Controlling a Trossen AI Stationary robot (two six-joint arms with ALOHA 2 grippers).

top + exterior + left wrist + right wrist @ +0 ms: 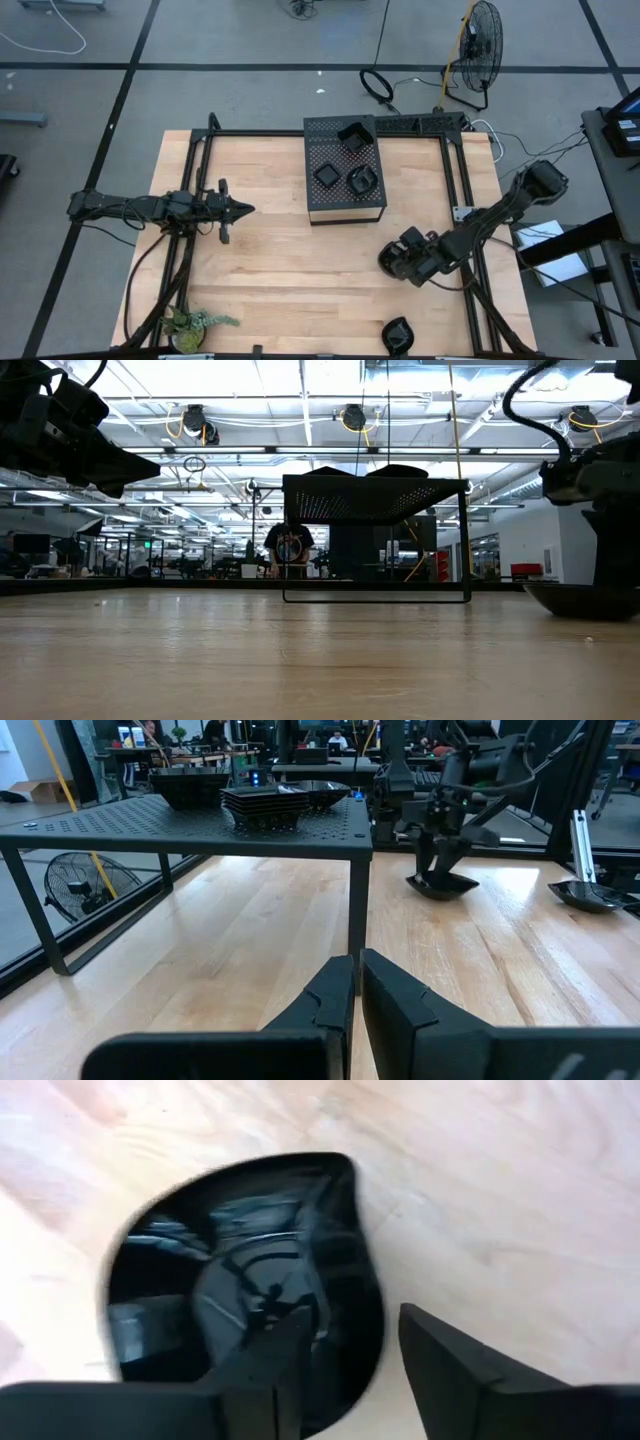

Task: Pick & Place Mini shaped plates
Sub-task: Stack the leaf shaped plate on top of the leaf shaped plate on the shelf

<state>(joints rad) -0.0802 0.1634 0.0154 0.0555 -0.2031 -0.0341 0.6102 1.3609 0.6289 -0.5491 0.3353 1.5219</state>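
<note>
Worktop (270,270): pale wood, framed by dark rails; both arms reach in from the sides.
Perforated box (345,170): black, standing at the far middle of the worktop; 3 mini shaped plates (352,160) rest on its top, 1 of them at the far edge.
Plate at right gripper (240,1280): glossy black, leaf-shaped, lying flat on the worktop near the right rail, well apart from the box.
Right gripper (350,1365): down over that plate, its fingers (455,1370) partly spread and straddling the rim, 1 inside the dish, 1 outside on the wood. Whether they pinch the rim yet, I cannot tell.
Spare plate (397,334): 1 more black dish at the near edge of the worktop, untouched.
Left gripper (355,990): waiting above the left side of the worktop, fingers pressed together, holding nothing.
Plant (190,325): small, green, at the near left corner.
Risk 1: the rim is thin and slick; a shallow bite would probably let the plate slide out or tip on lifting.
Risk 2: the outer finger could drag on the wood and push the plate away.
</note>
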